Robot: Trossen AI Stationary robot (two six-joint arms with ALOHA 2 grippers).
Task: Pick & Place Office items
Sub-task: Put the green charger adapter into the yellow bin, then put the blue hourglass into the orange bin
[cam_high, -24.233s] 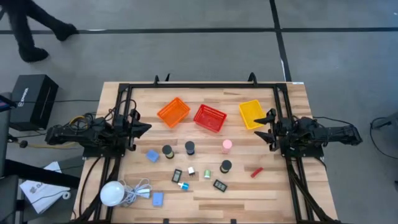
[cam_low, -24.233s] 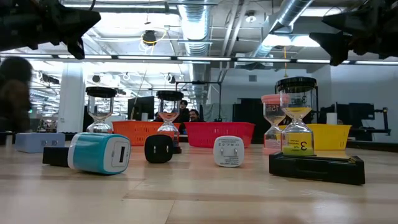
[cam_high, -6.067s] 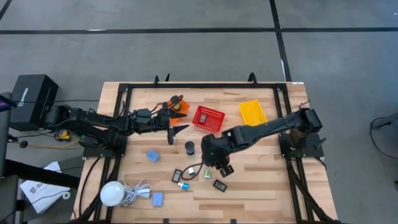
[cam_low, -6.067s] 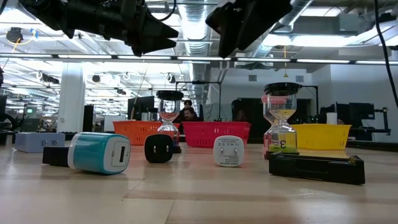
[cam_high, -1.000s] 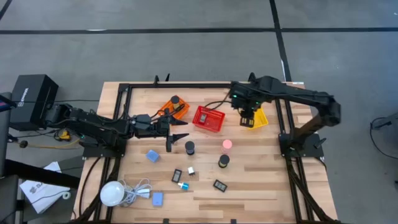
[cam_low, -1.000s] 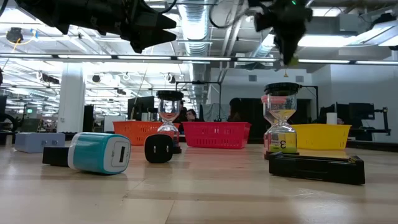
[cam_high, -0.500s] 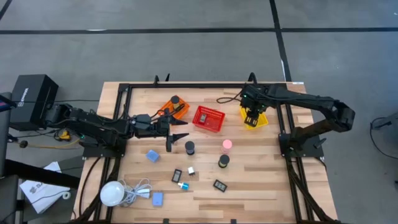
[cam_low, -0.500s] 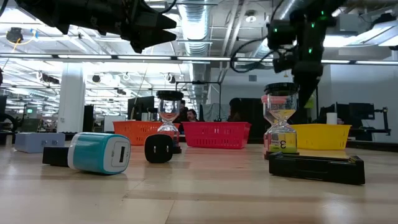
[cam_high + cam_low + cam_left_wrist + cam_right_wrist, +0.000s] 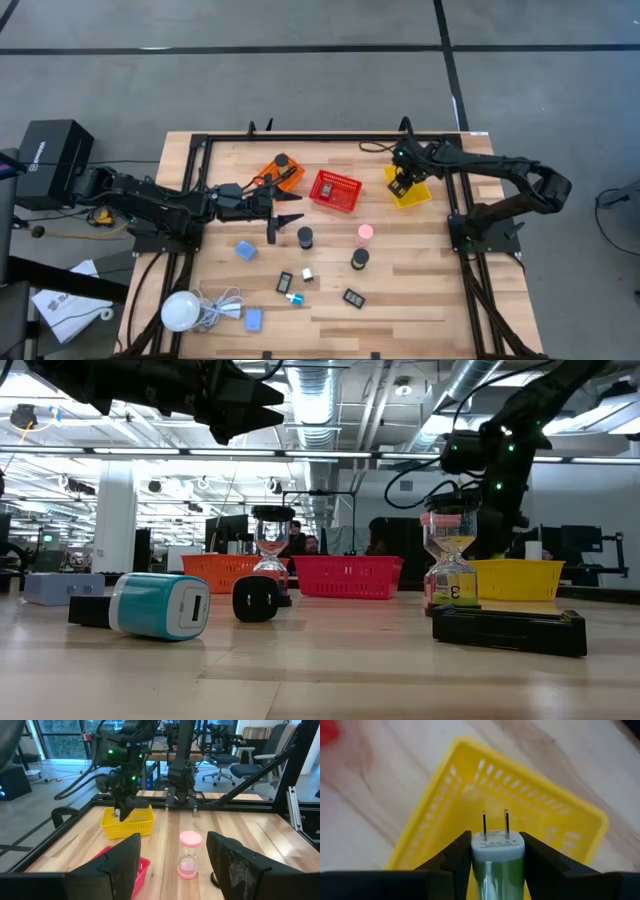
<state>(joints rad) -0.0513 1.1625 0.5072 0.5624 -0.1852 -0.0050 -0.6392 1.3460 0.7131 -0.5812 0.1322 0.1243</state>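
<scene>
My right gripper (image 9: 401,184) hangs over the yellow basket (image 9: 414,190), shut on a green charger with a white pronged face (image 9: 497,851). My left gripper (image 9: 283,214) hovers open near the middle of the table, between the orange basket (image 9: 272,180) and a black hourglass (image 9: 305,237). The pink hourglass (image 9: 189,855) stands upright on its base ahead of the left fingers. A second black hourglass (image 9: 359,260) stands on the table. Another lies in the orange basket (image 9: 283,161). My right gripper pinches the charger's green body (image 9: 497,867) between its two fingers (image 9: 455,860), just behind the white face. The fingers point down into the yellow basket, and the two prongs (image 9: 495,824) point the same way. The charger is clear of the basket's floor.
A red basket (image 9: 336,190) sits between the orange and yellow ones. Blue chargers (image 9: 245,250) (image 9: 253,320), flat black rectangles (image 9: 284,283) (image 9: 353,297) and small blocks (image 9: 308,273) lie toward the near side. A white bulb with its cable (image 9: 180,310) lies near left.
My right gripper has come down from high above the table to just over the yellow basket, shifting toward the table's far edge. It has closed on the charger.
</scene>
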